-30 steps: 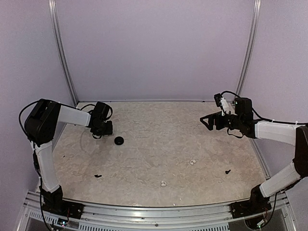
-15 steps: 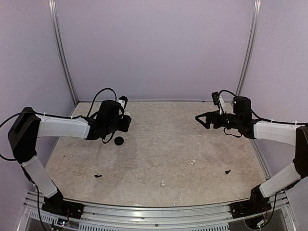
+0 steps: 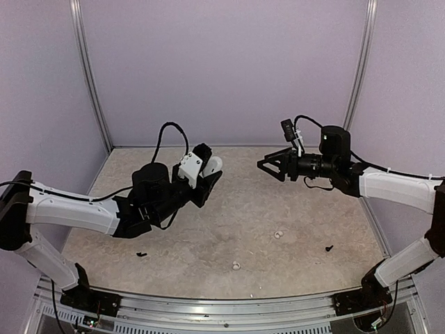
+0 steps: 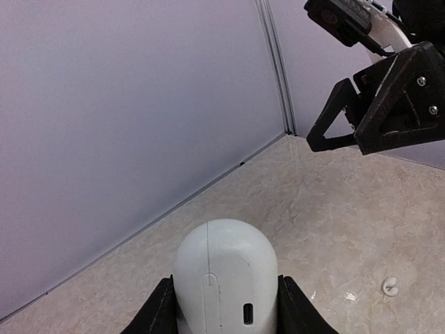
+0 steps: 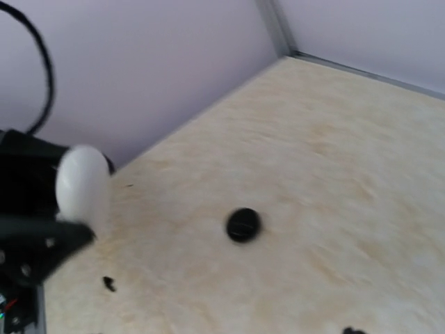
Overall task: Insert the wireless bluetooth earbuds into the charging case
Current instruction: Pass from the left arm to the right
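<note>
Now that the left arm has swung in from the side, the left fingers point(image 4: 157, 313) hold the case point(image 4: 224, 278) clamped between them, raised over the tabletop point(image 3: 313, 209). The right fingers point(image 4: 321, 141), part open and empty, have advanced to face it. Both earbuds point(image 3: 278, 234) lie below, well apart from either fingers. The lid probably comes next.

Marbled table point(image 3: 250, 209), earbuds point(image 3: 279, 235), black bits point(image 3: 142, 254)
</note>
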{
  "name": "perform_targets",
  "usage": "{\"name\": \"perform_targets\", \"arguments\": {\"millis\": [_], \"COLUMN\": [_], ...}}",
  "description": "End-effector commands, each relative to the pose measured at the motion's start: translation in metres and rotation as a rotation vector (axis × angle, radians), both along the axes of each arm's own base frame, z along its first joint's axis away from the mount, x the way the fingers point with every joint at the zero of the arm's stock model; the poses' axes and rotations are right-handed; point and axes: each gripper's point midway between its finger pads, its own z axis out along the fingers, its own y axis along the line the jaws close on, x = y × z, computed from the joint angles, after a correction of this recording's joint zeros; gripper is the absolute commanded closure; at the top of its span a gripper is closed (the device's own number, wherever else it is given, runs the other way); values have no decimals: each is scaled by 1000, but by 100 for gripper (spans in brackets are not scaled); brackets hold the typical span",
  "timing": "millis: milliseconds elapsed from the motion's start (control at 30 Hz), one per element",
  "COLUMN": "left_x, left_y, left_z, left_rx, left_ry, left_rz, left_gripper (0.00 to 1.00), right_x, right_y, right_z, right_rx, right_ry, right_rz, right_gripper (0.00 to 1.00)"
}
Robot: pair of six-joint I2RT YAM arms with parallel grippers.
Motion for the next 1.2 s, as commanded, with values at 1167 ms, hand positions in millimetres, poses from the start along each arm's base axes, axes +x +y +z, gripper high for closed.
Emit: {"name": "perform_targets", "arguments": {"millis": [1167], "left_x": [-52], "left_y": [-47], "left_z": [27], "left_rx": [143], "left_ry": [-292], "left_rz": [-5], "left_gripper": [62], "right_x": [-75], "right_y": [93], "right_z": [18], "right_rx": [0], "right_ry": [-90], "right_rz": [303], "right_gripper": [53]}}
